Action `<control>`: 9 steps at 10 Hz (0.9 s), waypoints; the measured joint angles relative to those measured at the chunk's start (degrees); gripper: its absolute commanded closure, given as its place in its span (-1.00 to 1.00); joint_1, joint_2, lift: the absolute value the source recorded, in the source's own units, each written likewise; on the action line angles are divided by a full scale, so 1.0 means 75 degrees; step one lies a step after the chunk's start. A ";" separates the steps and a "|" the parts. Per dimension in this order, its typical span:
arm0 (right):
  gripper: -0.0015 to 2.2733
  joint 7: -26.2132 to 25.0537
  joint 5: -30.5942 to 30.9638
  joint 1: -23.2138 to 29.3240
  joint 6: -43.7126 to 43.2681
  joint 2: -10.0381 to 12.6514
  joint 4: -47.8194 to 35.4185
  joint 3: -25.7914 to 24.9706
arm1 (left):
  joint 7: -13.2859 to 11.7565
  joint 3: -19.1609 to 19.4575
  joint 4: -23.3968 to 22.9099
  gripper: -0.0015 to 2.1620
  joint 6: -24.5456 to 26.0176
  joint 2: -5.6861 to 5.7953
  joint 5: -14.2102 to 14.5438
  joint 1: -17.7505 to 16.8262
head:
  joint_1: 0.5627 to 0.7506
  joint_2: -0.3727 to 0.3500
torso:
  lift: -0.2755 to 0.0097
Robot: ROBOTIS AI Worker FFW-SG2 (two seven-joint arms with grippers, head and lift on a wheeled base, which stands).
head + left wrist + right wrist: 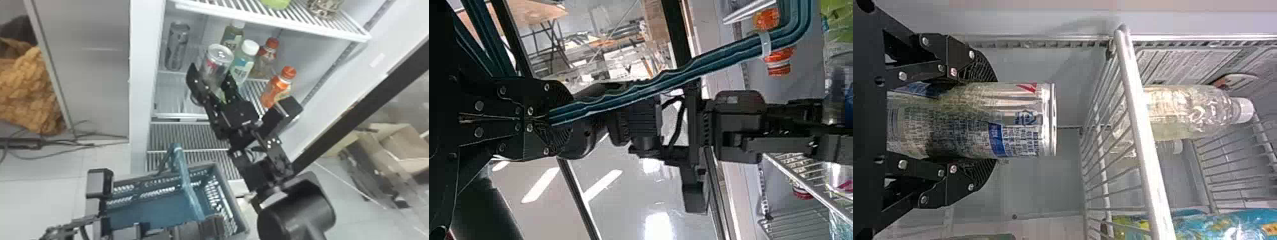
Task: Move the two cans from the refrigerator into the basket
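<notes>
Right claw [211,76] has its fingers closed around a silver can [217,65], one finger on either side of it. In the right wrist view the can's lower part sits between the fingers and its top sticks out past the fingertips. The head view has this can roughly upright, held at the open refrigerator [141,79] near a white-capped bottle [244,60]. The other can [177,46] stands upright inside the refrigerator, toward its left side wall, apart from the right claw. An orange bottle [276,87] stands inside too, on the right side. Left claw [206,223] is pinched shut on the blue handle [188,188] of the basket [237,207]; the left wrist view has the handle between its fingertips. Both cans are outside the basket, which is below the right claw.
</notes>
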 measured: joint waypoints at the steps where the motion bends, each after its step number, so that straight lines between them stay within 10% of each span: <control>1: -0.24 0.0000 -0.0048 0.0241 0.0080 0.0005 -0.0182 -0.0013 | -0.0002 0.0023 0.0000 0.10 0.0000 0.0000 0.0006 0.0030 | 0.41 -0.94 | -1.00; 9: -0.24 0.0001 -0.0180 0.2605 0.2059 0.0231 -0.3009 -0.1157 | -0.0002 0.0098 -0.0005 0.10 0.0019 -0.0001 0.0036 0.0174 | 0.41 -0.94 | -1.00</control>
